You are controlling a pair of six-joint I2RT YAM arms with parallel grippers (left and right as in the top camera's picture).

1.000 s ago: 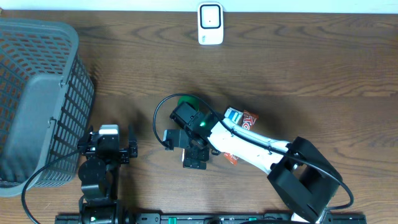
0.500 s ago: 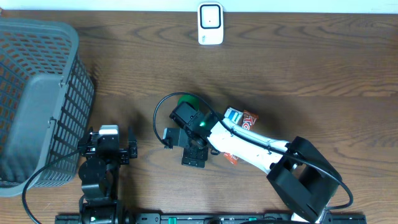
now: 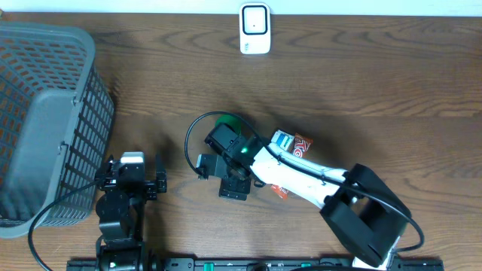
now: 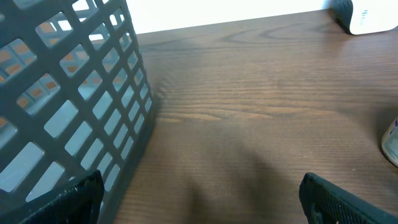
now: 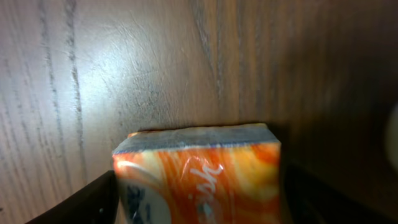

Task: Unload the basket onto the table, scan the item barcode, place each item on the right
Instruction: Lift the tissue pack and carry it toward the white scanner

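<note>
- Count from overhead: two arms, so a left gripper (image 3: 134,167) and a right gripper (image 5: 198,194). There's also one grey mesh basket (image 3: 45,120), one white scanner (image 3: 254,28) and one green round thing (image 3: 223,120) poking out behind the right wrist.
- Items: one orange-wrapped packet (image 5: 199,171) shows in the right wrist view. Overhead, bits of coloured wrapper (image 3: 292,141) peek out on both sides of the right arm (image 3: 301,177), and I can't tell if that's one item or more.
- Left gripper: spread wide with nothing in it. Its fingers (image 4: 62,199) sit at the bottom corners of the wrist view, with bare table (image 3: 392,83) between them.
- Right gripper: parted, with the packet lying on the wood right between the fingers (image 5: 81,202). They're tight against its sides, but I can't tell if they're actually squeezing it.
- Basket: can't tell what's inside from either view.
- Edges: the basket runs off the left side of the overhead shot, just beside the left gripper. The scanner is at the far edge of the table, well apart from the packet.
- Room: bare wood runs between the scanner and the right gripper, and across the far right side.
</note>
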